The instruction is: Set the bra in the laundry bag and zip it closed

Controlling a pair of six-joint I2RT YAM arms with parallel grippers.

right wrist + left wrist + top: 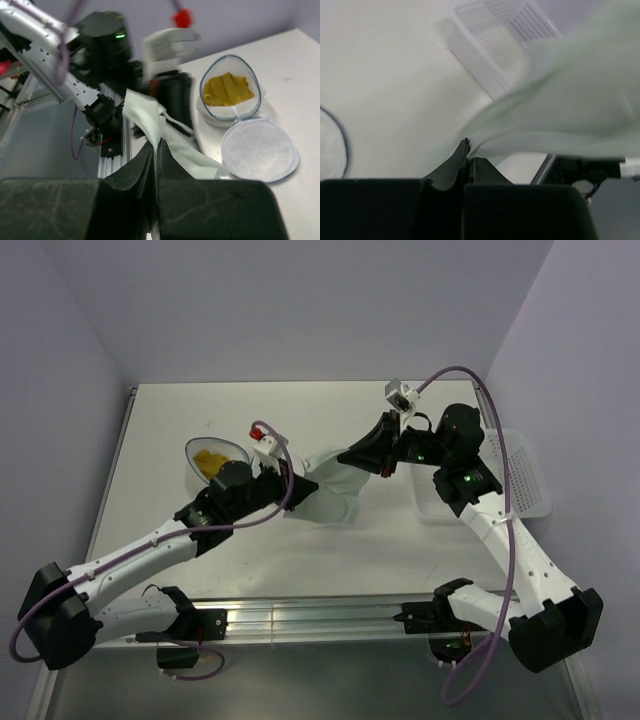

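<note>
The bra (325, 495) is a pale white-green cloth, held up over the table middle between both grippers. My left gripper (287, 480) is shut on its left edge; the wrist view shows the jaws (468, 150) pinching the cloth (560, 100). My right gripper (345, 457) is shut on its right edge; its jaws (156, 145) pinch a fold of the bra (147, 112). The laundry bag (200, 447) lies open on the table to the left of the bra, with something yellow (227, 90) in one half (210, 75) and the mesh lid (259, 150) lying flat beside it.
A white perforated plastic basket (525, 480) stands at the table's right edge, also in the left wrist view (490, 45). The left arm's camera housing (167, 42) and forearm sit just left of the bra. The metal rail (300, 618) runs along the near edge.
</note>
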